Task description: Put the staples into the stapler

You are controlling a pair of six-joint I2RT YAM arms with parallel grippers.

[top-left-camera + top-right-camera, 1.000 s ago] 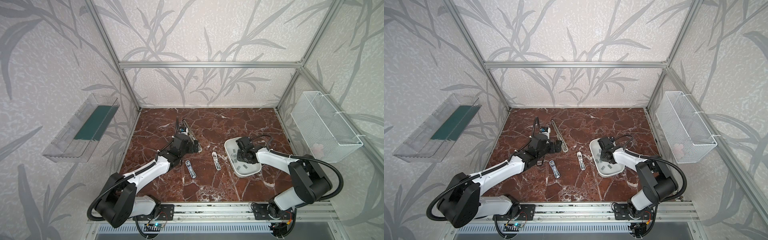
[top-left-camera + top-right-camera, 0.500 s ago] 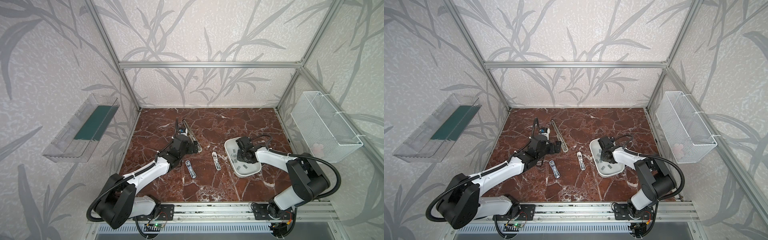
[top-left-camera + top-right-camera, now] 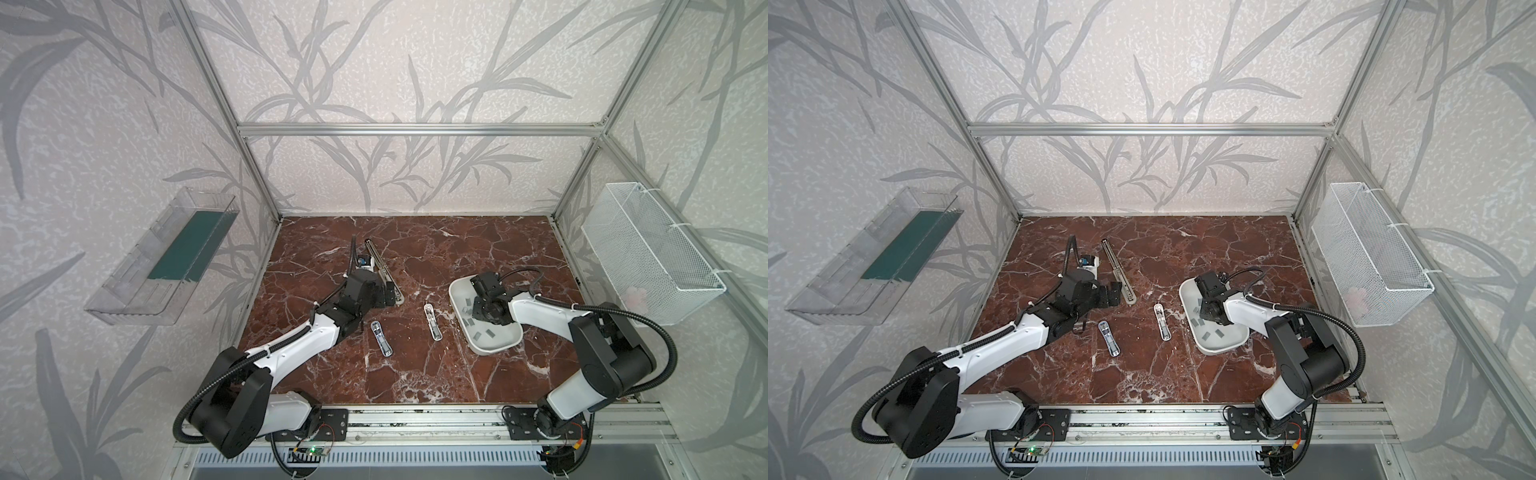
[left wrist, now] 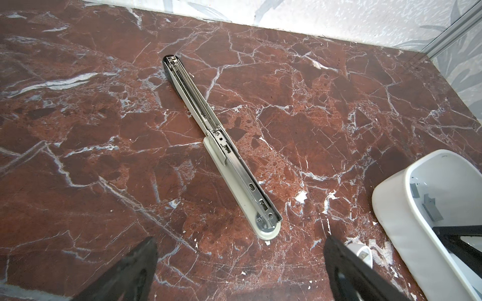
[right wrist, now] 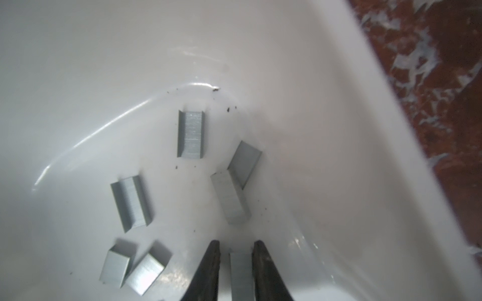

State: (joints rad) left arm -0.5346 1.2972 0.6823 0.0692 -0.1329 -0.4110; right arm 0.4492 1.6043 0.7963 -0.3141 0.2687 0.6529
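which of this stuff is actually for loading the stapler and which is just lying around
For the job: opened stapler; staples in the white tray; right gripper, jaws either side of one strip; left gripper, open by the stapler.

Lying about: two small stapler-like pieces; wire basket; clear wall shelf.

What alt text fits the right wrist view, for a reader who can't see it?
Two dark fingers flank a grey staple strip on the floor of a white tray, a narrow gap showing on one side. Six more strips lie scattered beyond them.
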